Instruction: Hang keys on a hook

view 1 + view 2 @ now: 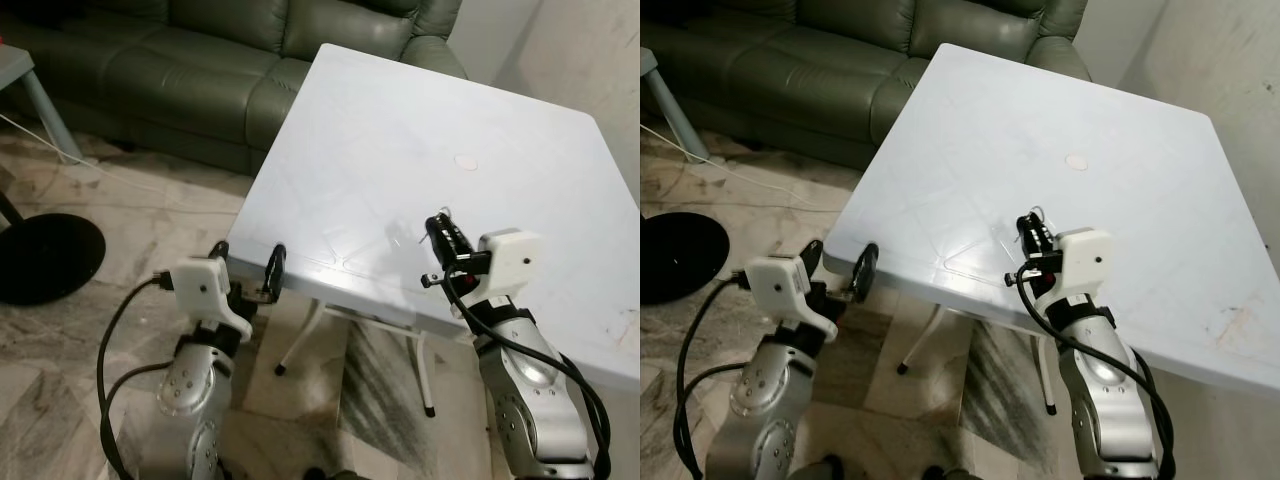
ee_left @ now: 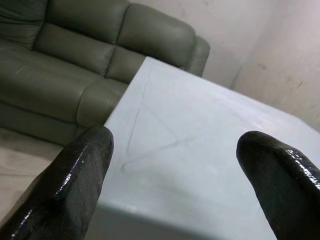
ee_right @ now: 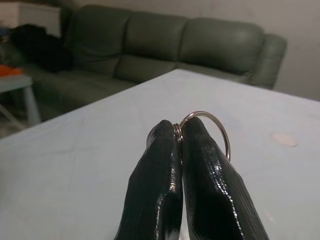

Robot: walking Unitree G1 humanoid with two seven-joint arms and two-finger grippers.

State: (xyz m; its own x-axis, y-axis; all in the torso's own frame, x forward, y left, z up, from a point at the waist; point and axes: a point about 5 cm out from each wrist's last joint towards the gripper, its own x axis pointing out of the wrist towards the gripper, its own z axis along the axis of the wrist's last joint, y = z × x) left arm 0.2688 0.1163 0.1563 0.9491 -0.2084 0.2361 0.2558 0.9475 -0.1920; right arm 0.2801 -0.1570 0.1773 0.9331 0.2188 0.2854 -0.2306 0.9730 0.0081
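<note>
My right gripper (image 1: pixel 437 228) hovers just over the front part of the white table (image 1: pixel 400 130), shut on a thin silver key ring (image 3: pixel 220 131). The ring pokes up between the closed black fingertips (image 3: pixel 165 135); any keys on it are hidden. In the head views the ring shows as a small wire loop (image 1: pixel 1038 212) at the gripper's tip. My left gripper (image 1: pixel 247 252) stands open at the table's near left corner, level with its edge, with nothing between its fingers (image 2: pixel 80 165).
A grey-green leather sofa (image 1: pixel 200 60) runs along the far side of the table. A black round base (image 1: pixel 45 255) lies on the marble floor at the left, beside a pale side table leg (image 1: pixel 45 105). The table's white legs (image 1: pixel 425 375) stand below its front edge.
</note>
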